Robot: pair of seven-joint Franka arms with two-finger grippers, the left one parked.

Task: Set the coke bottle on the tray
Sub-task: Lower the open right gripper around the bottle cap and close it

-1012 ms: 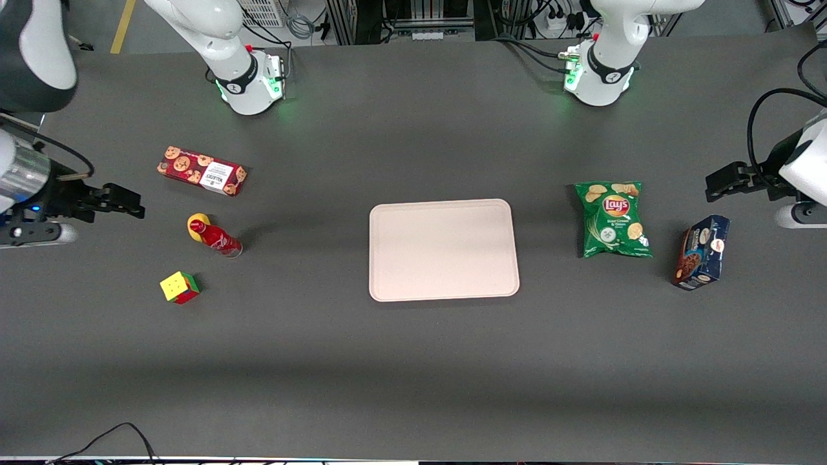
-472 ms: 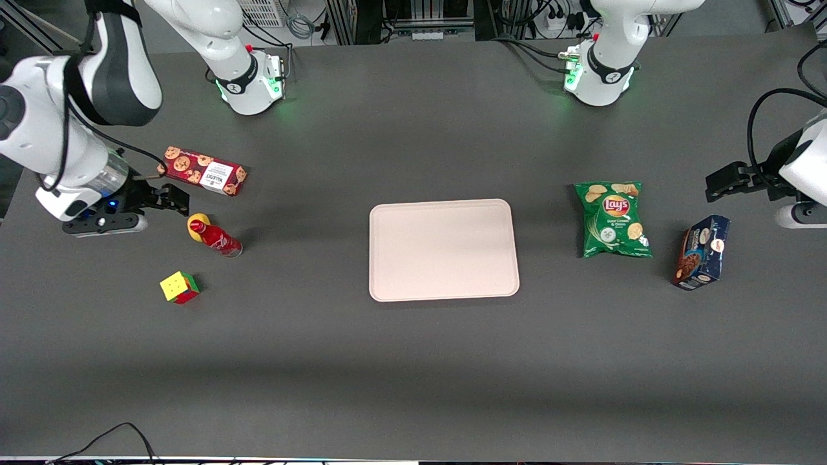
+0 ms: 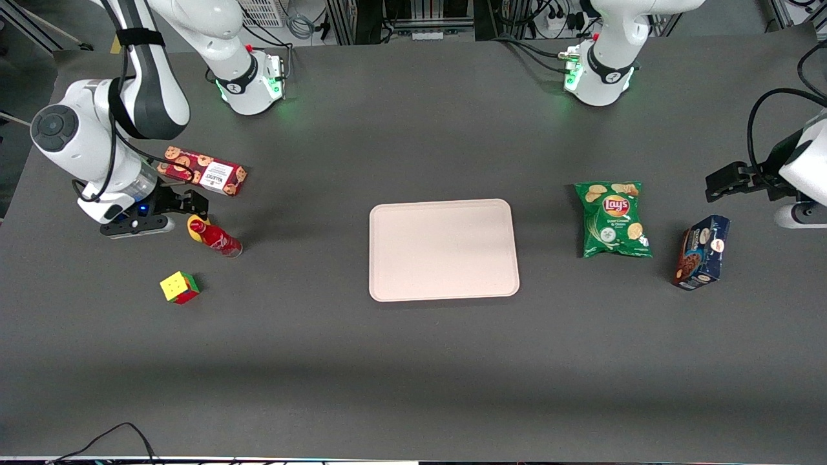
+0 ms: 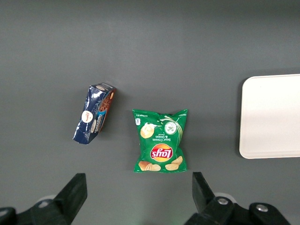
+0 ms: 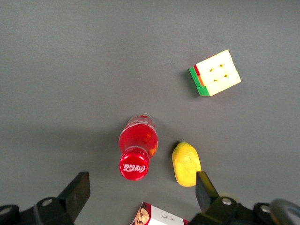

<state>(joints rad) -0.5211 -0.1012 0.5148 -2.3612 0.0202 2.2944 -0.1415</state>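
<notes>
I have the gripper (image 3: 188, 200) up above the table at the working arm's end, its fingers spread wide with nothing between them, just beside the coke bottle (image 3: 216, 237) and slightly farther from the front camera. The wrist camera looks straight down on the bottle's red cap, so I judge the bottle stands upright on the table. The yellow lemon (image 5: 186, 164) sits close beside it, the cookie box (image 3: 201, 170) lies farther from the front camera, and the colour cube (image 3: 179, 287) lies nearer to that camera.

As I read it, the task is barely begun: I am only lining up above the bottle. Coming down, closing on it, carrying it over and setting it down are all left.

The tray (image 3: 443, 249) lies mid-table, well apart from the bottle, with nothing on it.
</notes>
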